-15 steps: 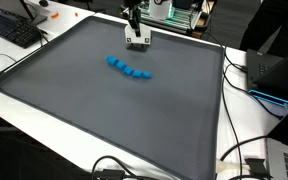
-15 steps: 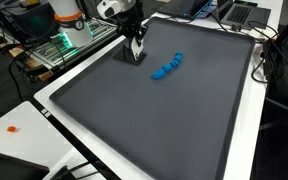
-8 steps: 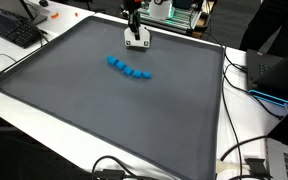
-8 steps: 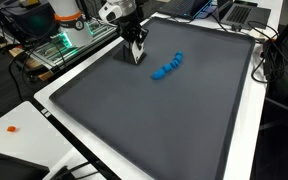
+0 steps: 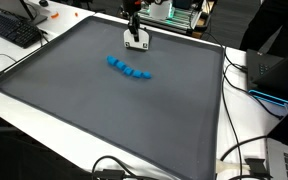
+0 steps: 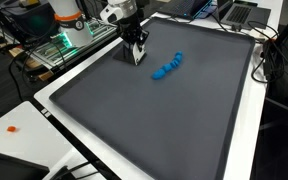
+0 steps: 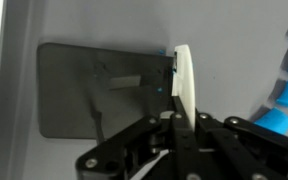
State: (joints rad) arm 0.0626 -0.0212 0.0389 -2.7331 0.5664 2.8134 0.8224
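Observation:
My gripper hangs over the far edge of a large grey mat, also seen in an exterior view. It is shut on a thin white flat piece, held edge-on between the fingers; the piece also shows in an exterior view. A dark rectangular plate lies on the mat beneath it in the wrist view. A curved row of several small blue blocks lies on the mat a short way from the gripper, seen too in an exterior view and at the wrist view's right edge.
The mat lies on a white table. A black keyboard sits off one corner, a laptop and cables along one side. A small orange item lies on the white table.
The gripper with the white piece has lowered slightly and edged toward the mat's far edge. The blue blocks have not moved.

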